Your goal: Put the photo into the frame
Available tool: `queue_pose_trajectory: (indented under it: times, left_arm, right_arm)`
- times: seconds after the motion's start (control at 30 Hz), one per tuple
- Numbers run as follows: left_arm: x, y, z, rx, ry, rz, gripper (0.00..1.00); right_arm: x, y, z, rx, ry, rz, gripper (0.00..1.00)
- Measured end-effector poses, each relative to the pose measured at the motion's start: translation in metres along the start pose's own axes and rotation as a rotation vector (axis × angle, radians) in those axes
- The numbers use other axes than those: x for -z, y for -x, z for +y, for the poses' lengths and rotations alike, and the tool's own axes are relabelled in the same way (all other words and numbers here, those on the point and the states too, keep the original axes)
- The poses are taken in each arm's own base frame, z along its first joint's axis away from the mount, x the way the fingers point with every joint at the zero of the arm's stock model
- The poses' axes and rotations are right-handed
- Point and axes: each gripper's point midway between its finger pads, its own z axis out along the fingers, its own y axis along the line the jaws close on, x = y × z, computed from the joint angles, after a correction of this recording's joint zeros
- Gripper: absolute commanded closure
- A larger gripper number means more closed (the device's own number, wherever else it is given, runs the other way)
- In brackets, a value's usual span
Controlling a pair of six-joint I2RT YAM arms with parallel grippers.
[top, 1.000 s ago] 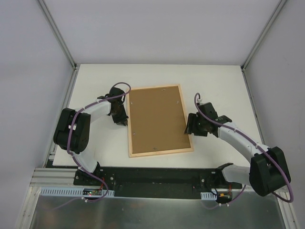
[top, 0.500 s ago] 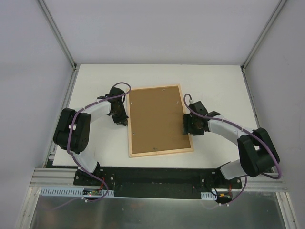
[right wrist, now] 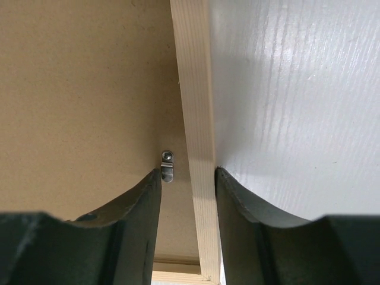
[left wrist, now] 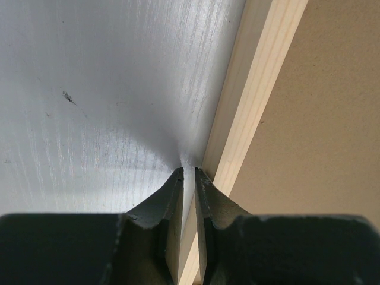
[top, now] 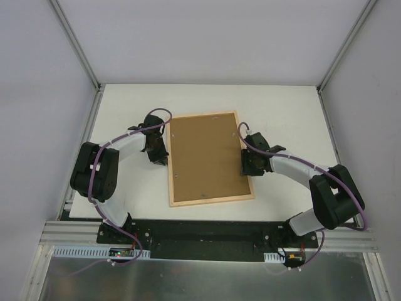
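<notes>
Top external view: on the white table [top: 285, 116], the left tool [top: 160, 157] sits low at the left long side of the frame [top: 213, 200]. The left wrist camera shows its two dark fingers pressed almost together, only a thin slit between them. Nothing is pinched, and their tips meet the table just beside the outer edge of the light wood rail. The frame lies flat near the middle of the table with its back upward. It is turned slightly, so its far end leans to the left, and the plain brown backing board [top: 207, 157] fills it. At the right long side, toward the near end, the right tool [top: 247, 168] stands spread astride the rail. In the right wrist view, one finger is over the backing board next to a small metal clip [right wrist: 167, 166]. The other finger is on the table side, right against the rail's outer edge.
</notes>
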Motion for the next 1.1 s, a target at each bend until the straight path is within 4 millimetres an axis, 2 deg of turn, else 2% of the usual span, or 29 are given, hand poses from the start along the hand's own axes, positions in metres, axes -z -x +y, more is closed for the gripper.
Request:
queue_pose_trajectory:
  times: [0.33,0.47,0.57,0.7,0.77,0.93,1.1]
  left_arm:
    - [0.0,0.002,0.003,-0.004,0.013,-0.01,0.87]
    - [0.0,0.002,0.003,-0.005,0.016,-0.011,0.86]
    - [0.0,0.002,0.003,-0.005,0.016,-0.012,0.86]
    - [0.0,0.002,0.004,-0.006,0.018,-0.012,0.86]
    - [0.0,0.002,0.004,-0.006,0.018,-0.012,0.86]
    - [-0.001,0.002,0.004,-0.007,0.021,-0.014,0.86]
    - [-0.001,0.003,0.005,-0.007,0.023,-0.016,0.86]
  right_arm:
    - [0.0,0.005,-0.003,-0.004,-0.028,-0.017,0.86]
    - [-0.001,0.005,-0.004,-0.002,-0.032,-0.02,0.91]
    - [-0.001,0.005,-0.004,-0.002,-0.033,-0.02,0.89]
    - [0.0,0.006,-0.004,0.001,-0.031,-0.021,0.68]
    - [0.0,0.006,-0.002,0.012,-0.025,-0.026,0.61]
    - [-0.002,0.007,0.005,0.063,-0.012,-0.043,0.61]
    - [-0.004,0.011,0.005,0.089,-0.02,-0.035,0.65]
